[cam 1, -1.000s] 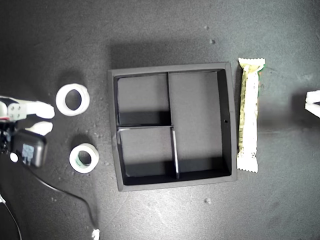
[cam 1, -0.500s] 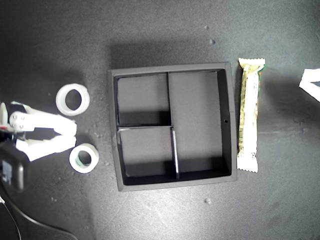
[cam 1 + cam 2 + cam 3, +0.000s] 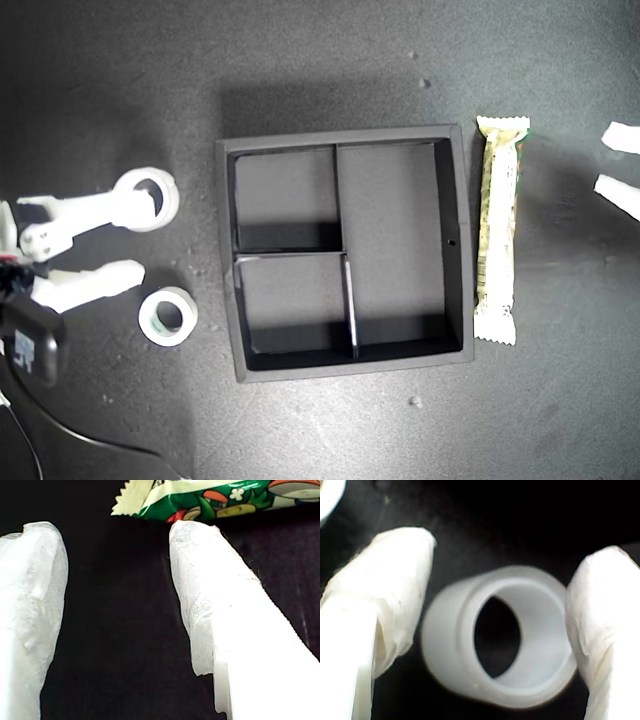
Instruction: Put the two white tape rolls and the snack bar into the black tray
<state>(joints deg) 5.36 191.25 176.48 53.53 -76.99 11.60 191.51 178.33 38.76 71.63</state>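
1. None of the three items is in the black tray (image 3: 455, 245) yet; every compartment shows bare.
2. My second claw (image 3: 497, 630) gapes wide around one white tape roll (image 3: 497, 635), which lies between its tips, not yet gripped.
3. My first claw (image 3: 117, 595) is wide open and empty, the snack bar (image 3: 210, 497) just beyond its tips.
4. The second white tape roll (image 3: 168, 316) lies near my second claw on the surface (image 3: 320, 60).
5. Both arms are cropped in the exterior view; the second wrist view is blurred.

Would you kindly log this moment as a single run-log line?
second gripper: open, straddling larger tape roll | first gripper: open, facing snack bar | black tray: empty | smaller tape roll: untouched
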